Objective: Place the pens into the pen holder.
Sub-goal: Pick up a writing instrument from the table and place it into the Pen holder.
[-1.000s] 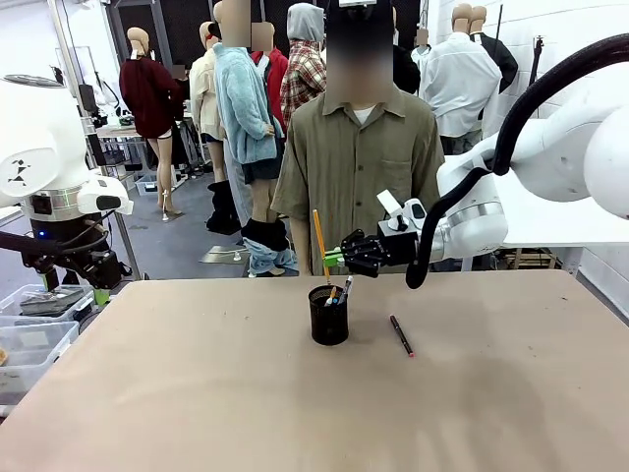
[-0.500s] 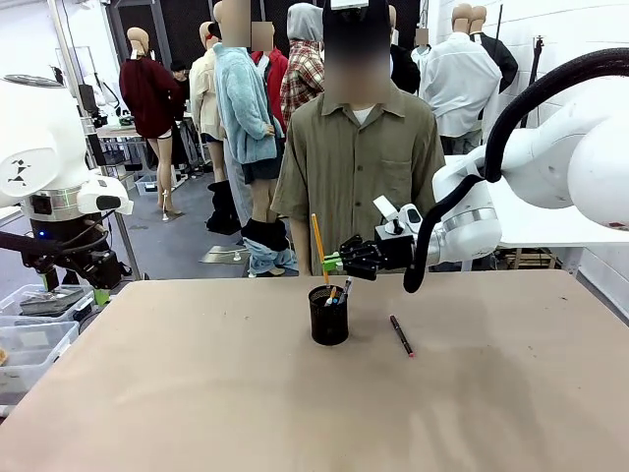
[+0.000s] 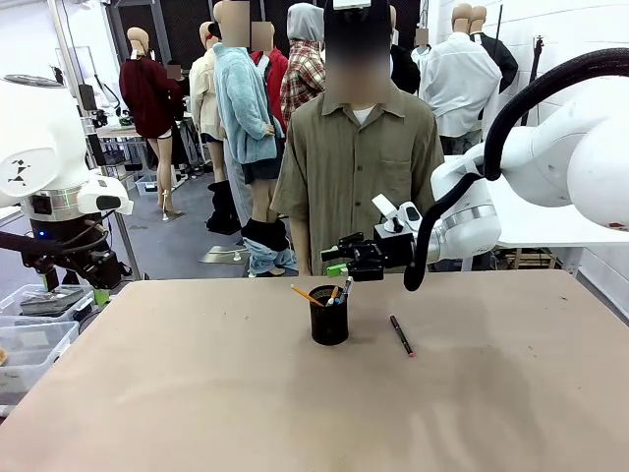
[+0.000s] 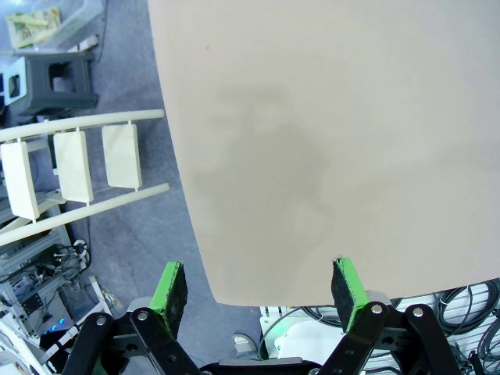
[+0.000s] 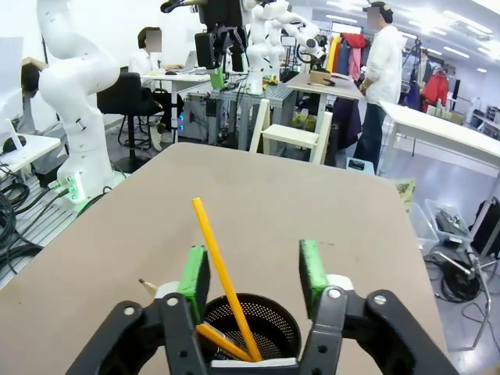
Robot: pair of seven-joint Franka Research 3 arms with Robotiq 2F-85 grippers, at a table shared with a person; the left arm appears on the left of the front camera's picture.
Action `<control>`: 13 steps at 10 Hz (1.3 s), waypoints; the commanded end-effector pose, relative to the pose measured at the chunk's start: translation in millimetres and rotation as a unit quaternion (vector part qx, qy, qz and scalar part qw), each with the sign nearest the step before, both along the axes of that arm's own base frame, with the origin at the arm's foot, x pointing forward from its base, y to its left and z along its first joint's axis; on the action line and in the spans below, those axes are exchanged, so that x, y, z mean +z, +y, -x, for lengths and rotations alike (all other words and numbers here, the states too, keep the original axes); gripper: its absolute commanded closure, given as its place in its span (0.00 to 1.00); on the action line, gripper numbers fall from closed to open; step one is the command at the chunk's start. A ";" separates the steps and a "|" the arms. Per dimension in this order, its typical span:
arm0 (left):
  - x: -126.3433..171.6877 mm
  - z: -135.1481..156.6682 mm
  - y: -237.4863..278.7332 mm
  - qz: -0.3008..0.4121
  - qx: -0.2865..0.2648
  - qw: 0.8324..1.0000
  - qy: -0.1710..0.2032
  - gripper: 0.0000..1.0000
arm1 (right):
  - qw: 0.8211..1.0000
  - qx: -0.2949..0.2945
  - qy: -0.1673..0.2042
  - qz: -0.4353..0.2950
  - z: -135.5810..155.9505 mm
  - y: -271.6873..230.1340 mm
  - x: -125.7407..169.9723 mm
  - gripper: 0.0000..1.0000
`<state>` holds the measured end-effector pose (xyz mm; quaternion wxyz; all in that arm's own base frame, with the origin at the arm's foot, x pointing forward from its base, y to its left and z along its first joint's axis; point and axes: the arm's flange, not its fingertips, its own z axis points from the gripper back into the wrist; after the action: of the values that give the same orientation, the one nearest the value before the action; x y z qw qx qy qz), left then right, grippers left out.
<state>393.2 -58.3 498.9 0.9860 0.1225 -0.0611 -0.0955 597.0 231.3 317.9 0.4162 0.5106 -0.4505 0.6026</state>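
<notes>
One black pen [image 3: 401, 335] lies near pen holder [image 3: 329, 323]

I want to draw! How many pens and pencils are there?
5. Two yellow pencils, a blue-ended pen and the silver pen stand in the black mesh pen holder; the black pen lies on the table right of it. The holder could hide more.

Bright, even light falls from overhead; white ceiling strip lights [image 5: 457, 51] glare in the right wrist view. The matte beige tabletop [image 3: 197, 393] carries only soft, faint shadows, and the small black wire-mesh pen holder [image 3: 328, 317] casts barely any. Both wrist views bend at their edges.
</notes>
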 end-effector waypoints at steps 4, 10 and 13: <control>0.9 1.0 0.0 -0.009 0.006 1.000 0.000 0.04 | 0.995 -0.082 -0.040 0.033 43.9 -58.8 52.9 0.00; 0.9 1.0 0.0 -0.009 0.006 1.000 0.000 0.04 | 0.937 -0.328 0.075 0.088 122.5 -129.6 124.6 0.00; 0.9 1.0 0.0 -0.009 0.006 1.000 0.000 0.04 | 0.847 -0.452 0.208 0.191 111.7 -104.1 157.0 0.00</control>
<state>393.2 -58.0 499.3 0.9861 0.1220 -0.0611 -0.0953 476.4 98.8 463.0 0.7710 0.2691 -0.4620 0.3458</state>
